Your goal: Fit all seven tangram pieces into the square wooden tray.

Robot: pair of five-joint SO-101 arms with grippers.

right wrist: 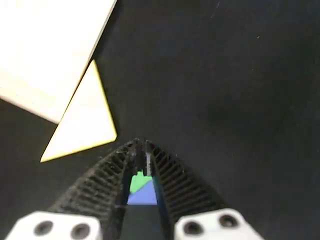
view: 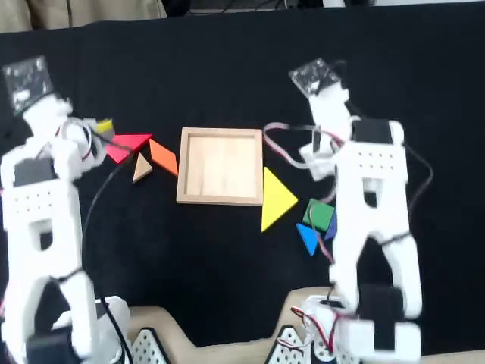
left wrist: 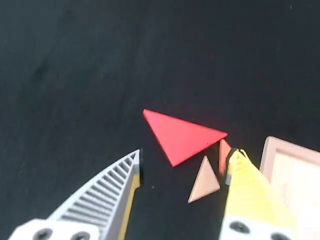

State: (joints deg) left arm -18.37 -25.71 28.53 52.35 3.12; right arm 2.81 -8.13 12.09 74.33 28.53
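Square wooden tray (view: 220,199), pale wood, raised rim, left tool (left wrist: 188,152) spread wide, right tool (right wrist: 141,145) clenched

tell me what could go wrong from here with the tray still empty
1. The open left pincer hangs over the red triangle, tan triangle and orange piece, which lie bunched together; closing on one may shove its neighbours.
2. The yellow triangle lies flat, close beside the tray, so there looks to be little room for a finger on that side.
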